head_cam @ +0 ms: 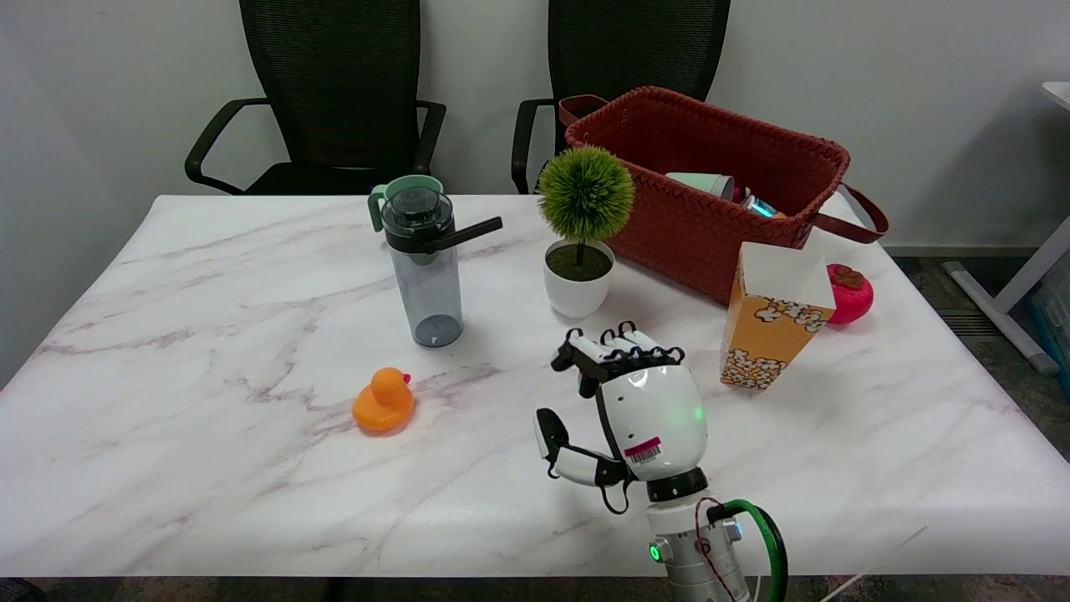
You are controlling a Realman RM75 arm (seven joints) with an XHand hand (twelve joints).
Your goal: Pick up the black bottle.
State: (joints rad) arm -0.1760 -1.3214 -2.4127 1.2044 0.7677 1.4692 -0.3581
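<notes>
Collision is the main risk I judge from here: a direct sweep of my right hand (639, 410) toward the black bottle (426, 267) could clip the rubber duck (383, 401) or the potted plant (581, 238). Hand is empty, fingers apart. Bottle stands upright on the marble table (209, 334), well apart, up and left of the hand.

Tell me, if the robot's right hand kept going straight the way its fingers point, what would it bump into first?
Probably the potted plant: the right hand points up the table toward its white pot, though depth is hard to judge. The black bottle stands off to the left.
</notes>
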